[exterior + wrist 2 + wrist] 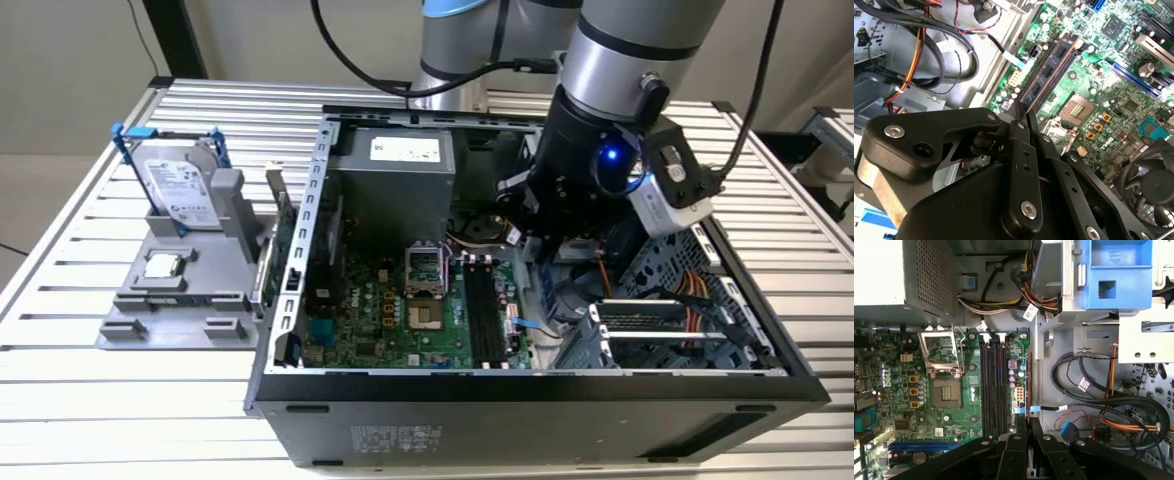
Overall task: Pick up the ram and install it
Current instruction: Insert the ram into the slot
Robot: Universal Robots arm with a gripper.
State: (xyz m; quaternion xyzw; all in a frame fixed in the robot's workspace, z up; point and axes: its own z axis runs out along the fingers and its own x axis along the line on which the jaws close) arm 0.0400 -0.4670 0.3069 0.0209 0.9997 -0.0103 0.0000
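The end effector (pixel 1028 421) is clamped shut on one end of the ram (pixel 1029 385). The ram juts out from its fingertips, edge-on over the motherboard (pixel 884 385), just beside the black slots (pixel 991 390).

Matt black pincer (pixel 1021 111), perhaps plastic; circuit-board ram (pixel 1051 65); ribbed bare-metal table (pixel 80 400).

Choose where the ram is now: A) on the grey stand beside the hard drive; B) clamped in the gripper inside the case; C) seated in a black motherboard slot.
B: in both wrist views the gripper is shut on the ram, held beside the empty black slots.
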